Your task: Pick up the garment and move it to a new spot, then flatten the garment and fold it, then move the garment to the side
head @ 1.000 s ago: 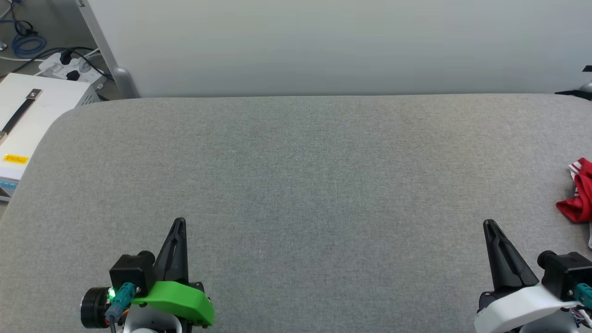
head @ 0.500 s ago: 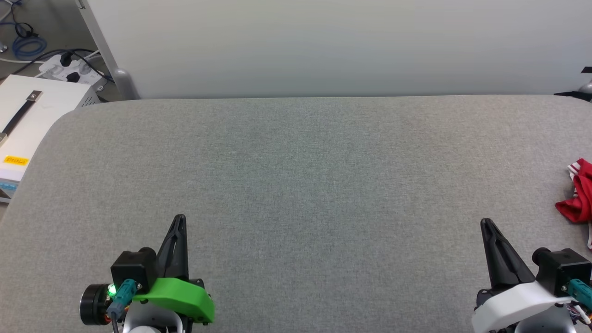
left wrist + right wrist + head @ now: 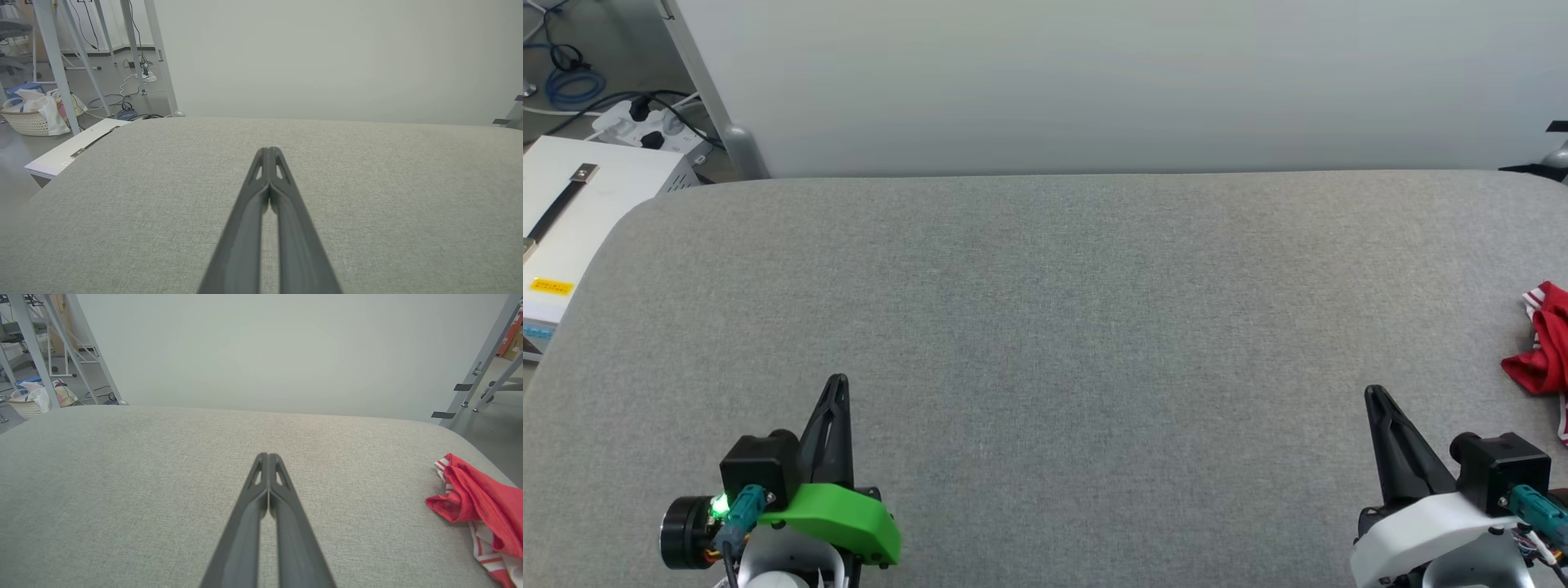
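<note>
Garment (image 3: 470,498) bunched in red heap at far right edge of grey surface (image 3: 1045,310), well clear of right jaws. Both sets of jaws pinched tight, holding nothing. Looks light, floppy, likely slippery: best pinch raised near fold.

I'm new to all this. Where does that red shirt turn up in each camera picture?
Head view: the garment lies at the right edge, on the grey table.
Right wrist view: lower right, right of the right gripper.
Left wrist view: it takes in the table's left corner.
Shared landmark: the table's far edge against the pale wall.
</note>
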